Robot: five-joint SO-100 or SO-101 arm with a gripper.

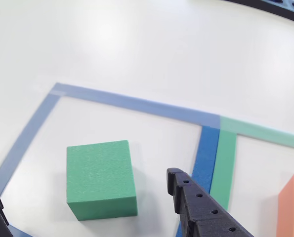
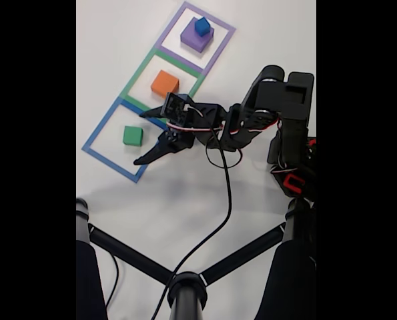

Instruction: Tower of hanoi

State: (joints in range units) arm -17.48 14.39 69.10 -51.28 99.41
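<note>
A green cube (image 1: 101,180) (image 2: 133,136) rests inside the blue square outline (image 1: 137,103) (image 2: 99,125). My gripper (image 1: 83,181) (image 2: 145,137) is open. Its black fingers (image 1: 201,207) stand on either side of the cube without touching it. In the fixed view the cube sits just left of the fingertips. An orange cube (image 1: 292,205) (image 2: 165,83) sits in the green outline (image 2: 137,73). The purple cube (image 2: 194,40) stands in the purple outline (image 2: 219,51) and carries the small dark blue cube (image 2: 202,26) on top.
The three outlines lie in a diagonal row on a white table. The arm's base (image 2: 295,160) is at the right, and a black cable (image 2: 228,193) runs down from it. Black stand legs (image 2: 185,287) cross the bottom. A black strip (image 1: 275,7) lies at the far edge.
</note>
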